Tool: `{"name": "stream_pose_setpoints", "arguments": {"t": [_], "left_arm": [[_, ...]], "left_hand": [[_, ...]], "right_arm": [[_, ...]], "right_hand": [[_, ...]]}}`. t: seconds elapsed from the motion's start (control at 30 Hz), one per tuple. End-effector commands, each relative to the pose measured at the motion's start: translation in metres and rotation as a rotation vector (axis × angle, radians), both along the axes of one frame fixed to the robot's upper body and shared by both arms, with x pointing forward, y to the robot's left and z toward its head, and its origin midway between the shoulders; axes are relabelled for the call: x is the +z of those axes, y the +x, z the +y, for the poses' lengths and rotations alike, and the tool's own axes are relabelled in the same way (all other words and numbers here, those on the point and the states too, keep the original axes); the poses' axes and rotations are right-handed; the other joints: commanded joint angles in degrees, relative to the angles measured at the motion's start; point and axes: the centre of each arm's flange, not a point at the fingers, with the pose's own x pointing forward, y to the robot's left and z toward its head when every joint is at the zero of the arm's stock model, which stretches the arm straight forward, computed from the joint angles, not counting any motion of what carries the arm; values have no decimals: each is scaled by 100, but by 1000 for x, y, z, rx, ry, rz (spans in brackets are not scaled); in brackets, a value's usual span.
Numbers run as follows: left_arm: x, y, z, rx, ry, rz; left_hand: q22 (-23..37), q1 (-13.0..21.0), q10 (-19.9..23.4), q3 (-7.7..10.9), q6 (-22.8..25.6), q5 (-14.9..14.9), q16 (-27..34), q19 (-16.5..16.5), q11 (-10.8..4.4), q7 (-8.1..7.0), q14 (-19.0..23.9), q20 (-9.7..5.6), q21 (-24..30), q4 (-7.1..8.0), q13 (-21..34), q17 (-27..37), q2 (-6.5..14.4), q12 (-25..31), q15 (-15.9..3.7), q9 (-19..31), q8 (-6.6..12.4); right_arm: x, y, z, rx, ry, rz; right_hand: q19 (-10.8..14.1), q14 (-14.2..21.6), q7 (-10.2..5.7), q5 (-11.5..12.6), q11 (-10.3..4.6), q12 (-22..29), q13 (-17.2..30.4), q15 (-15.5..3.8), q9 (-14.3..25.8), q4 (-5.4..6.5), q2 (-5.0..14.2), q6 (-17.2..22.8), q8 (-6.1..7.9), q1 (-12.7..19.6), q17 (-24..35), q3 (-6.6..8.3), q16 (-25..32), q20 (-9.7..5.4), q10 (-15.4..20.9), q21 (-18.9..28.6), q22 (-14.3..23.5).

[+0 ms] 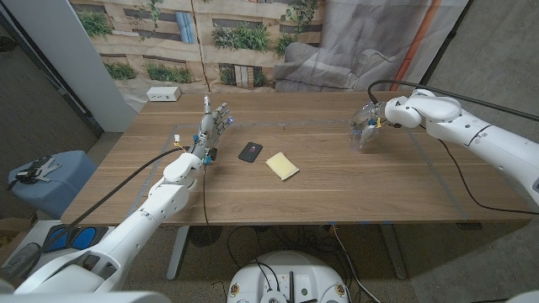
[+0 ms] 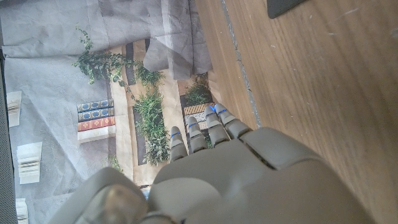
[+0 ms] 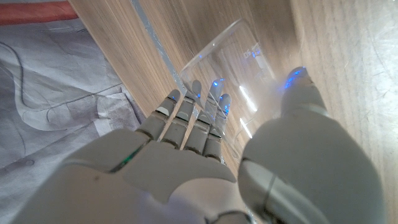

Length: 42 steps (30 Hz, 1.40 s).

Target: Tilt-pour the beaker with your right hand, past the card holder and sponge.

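a clear glass beaker (image 1: 365, 135) stands on the wooden surface (image 1: 337, 181) at the far right. a black card holder (image 1: 250, 151) lies mid-surface, a yellow sponge (image 1: 282, 166) just beside it.

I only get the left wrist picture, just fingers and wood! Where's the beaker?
Observer: The beaker stands on the far right part of the table, at the right hand.
Operator: Is that hand holding it?
Observer: In the right wrist view the fingers are on one side of the clear glass and the thumb on the other, so it looks cupped. I cannot tell how firm the hold is.
Operator: What's the dark thing at the corner of my picture?
Observer: A black card holder lying mid-table, with a yellow sponge just to its right.
Operator: And my hand?
Observer: The left hand is held level, fingers pointing to the back, left of the card holder, holding nothing.
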Motion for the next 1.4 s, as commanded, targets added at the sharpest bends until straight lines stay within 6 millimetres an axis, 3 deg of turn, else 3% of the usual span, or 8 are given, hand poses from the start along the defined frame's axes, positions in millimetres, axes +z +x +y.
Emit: {"name": "stream_pose_setpoints", "arguments": {"t": [0.03,0.6,0.93,1.03,1.13,1.4], "left_arm": [[0,0,0,1,-1,0],[0,0,0,-2,1,0],[0,0,0,1,-1,0],[0,0,0,-2,1,0],[0,0,0,-2,1,0],[0,0,0,1,-1,0]], "left_hand": [[16,9,60,-33,25,24,27,48,-1,-28,36,-45,42,-7,18,31,148,34,3,20,22],[16,9,56,-33,20,23,29,49,-1,-33,42,-45,42,-7,18,31,147,33,12,20,20],[16,9,60,-33,18,23,26,47,1,-31,34,-46,41,-7,18,31,147,34,6,20,19],[16,9,59,-33,19,23,26,46,0,-30,34,-46,41,-7,18,31,147,34,2,20,20],[16,9,57,-33,21,23,29,46,-5,-33,41,-46,41,-7,17,31,147,33,4,20,21],[16,9,49,-33,25,23,25,48,0,-37,32,-52,42,-7,17,31,147,30,4,20,22]], "right_arm": [[2,-3,-4,35,83,-3],[3,-12,-24,116,369,33],[-8,-12,-42,172,638,70],[-14,-10,-48,194,732,81],[-19,-11,-50,207,771,69],[-30,-14,-57,234,933,69]], "right_hand": [[17,80,-645,41,-276,33,34,-879,13,12,872,629,39,179,13,29,-35,-8,329,34,35],[111,79,-657,34,-257,8,24,-883,4,-17,869,641,66,195,37,7,-43,-13,338,53,38],[135,54,-643,26,-237,-11,32,-889,-1,-41,864,623,72,233,59,-3,-48,33,311,50,40],[129,7,-645,9,-164,-55,44,-857,-5,-16,874,581,64,204,87,-31,-51,27,200,41,40],[123,-8,-584,1,-150,-61,25,-860,-6,-11,874,570,66,196,101,-45,-48,17,222,36,41],[95,-72,-620,-11,-143,-81,16,-840,-10,-15,877,564,72,200,126,-66,-60,2,207,21,41]]}}
